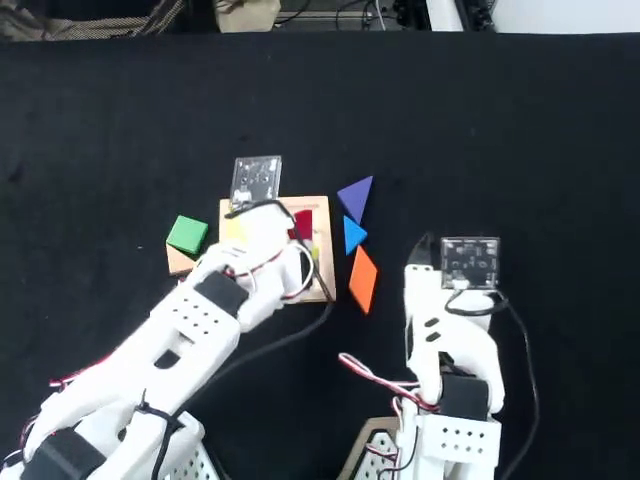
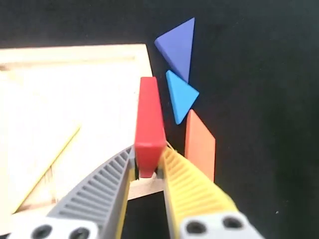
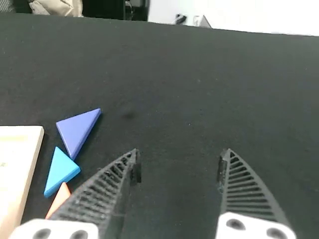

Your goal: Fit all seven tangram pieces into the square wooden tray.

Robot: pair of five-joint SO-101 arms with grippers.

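Observation:
My left gripper (image 2: pixel 148 167) is shut on a red piece (image 2: pixel 148 124), which it holds on edge over the right side of the square wooden tray (image 2: pixel 75 52). A yellow piece (image 2: pixel 47 169) lies inside the tray. To the right of the tray lie a purple triangle (image 1: pixel 357 197), a light blue triangle (image 1: pixel 353 234) and an orange parallelogram (image 1: pixel 363 279). A green square (image 1: pixel 187 235) rests left of the tray, partly on a tan piece (image 1: pixel 178 262). My right gripper (image 3: pixel 179 162) stands open over bare cloth, to the right of the three loose pieces.
The table is covered by a black cloth (image 1: pixel 500 130). The left arm (image 1: pixel 190 330) reaches across the tray's near edge and hides part of it. Clutter lies beyond the table's far edge.

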